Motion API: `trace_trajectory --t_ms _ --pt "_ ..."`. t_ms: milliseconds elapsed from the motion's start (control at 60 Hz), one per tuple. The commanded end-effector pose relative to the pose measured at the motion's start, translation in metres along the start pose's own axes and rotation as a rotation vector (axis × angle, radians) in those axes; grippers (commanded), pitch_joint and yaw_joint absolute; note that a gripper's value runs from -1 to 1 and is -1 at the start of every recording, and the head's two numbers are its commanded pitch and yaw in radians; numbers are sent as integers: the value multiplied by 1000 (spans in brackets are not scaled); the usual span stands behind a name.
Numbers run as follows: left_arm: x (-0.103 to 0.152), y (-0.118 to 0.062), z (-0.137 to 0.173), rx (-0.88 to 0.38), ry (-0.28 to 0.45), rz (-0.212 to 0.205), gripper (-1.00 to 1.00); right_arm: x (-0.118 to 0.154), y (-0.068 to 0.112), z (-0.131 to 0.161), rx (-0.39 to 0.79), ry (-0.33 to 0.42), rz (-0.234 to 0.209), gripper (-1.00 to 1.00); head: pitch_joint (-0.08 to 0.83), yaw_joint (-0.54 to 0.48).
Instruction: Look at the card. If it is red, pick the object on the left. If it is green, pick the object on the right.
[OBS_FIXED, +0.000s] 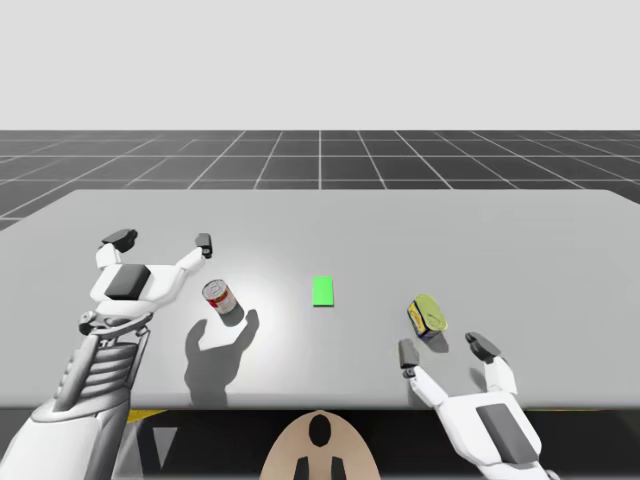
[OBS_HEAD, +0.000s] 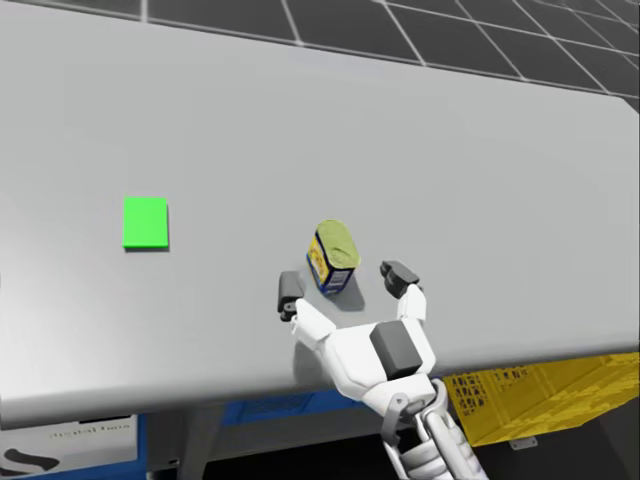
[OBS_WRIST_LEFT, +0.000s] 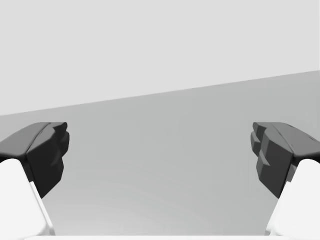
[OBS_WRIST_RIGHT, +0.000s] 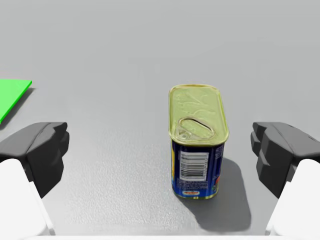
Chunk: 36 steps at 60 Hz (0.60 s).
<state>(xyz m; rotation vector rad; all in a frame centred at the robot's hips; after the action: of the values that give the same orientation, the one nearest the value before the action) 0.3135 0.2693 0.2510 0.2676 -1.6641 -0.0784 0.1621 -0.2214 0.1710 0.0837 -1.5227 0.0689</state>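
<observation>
Two cans are standing on a grey bench (OBS_FIXED: 520, 240) in front of a simulated humanoid robot, with a green card (OBS_FIXED: 322, 291) lying flat between them near the middle of the surface. A red-and-white round can (OBS_FIXED: 219, 298) is sitting on the robot's left of the card. A blue rectangular can (OBS_FIXED: 427, 318) with a gold pull-tab lid is sitting on its right, closer to the bench's front edge.

The robot's right gripper (OBS_FIXED: 445, 349) is hovering just short of the blue rectangular can with its fingers spread wide apart and touching nothing. In the right wrist view the can is standing upright just ahead of the gripper, within the span of the fingers and nearer to one of them, with clear gaps on both sides; a corner of the green card is showing off to the other side. The head view is showing the same can just beyond the two dark fingertips, and a yellow crate (OBS_HEAD: 530, 390) is sitting below the bench edge.

The robot's left gripper (OBS_FIXED: 162, 240) is hanging above the bench beyond the red-and-white round can, casting a shadow beside it. Its fingers are likewise standing wide apart, gripping nothing, and its wrist view is looking out along the bench surface.
</observation>
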Motion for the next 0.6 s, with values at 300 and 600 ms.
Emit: trace_trajectory --t_ms 300,600 --pt "0 0 -1 0 -2 -1 -1000 -35 -6 -43 -48 146 -98 -1000 707 -367" --pt "0 -1 0 -2 -1 1 -1000 -31 -18 -78 -50 173 -122 -1000 704 -370"
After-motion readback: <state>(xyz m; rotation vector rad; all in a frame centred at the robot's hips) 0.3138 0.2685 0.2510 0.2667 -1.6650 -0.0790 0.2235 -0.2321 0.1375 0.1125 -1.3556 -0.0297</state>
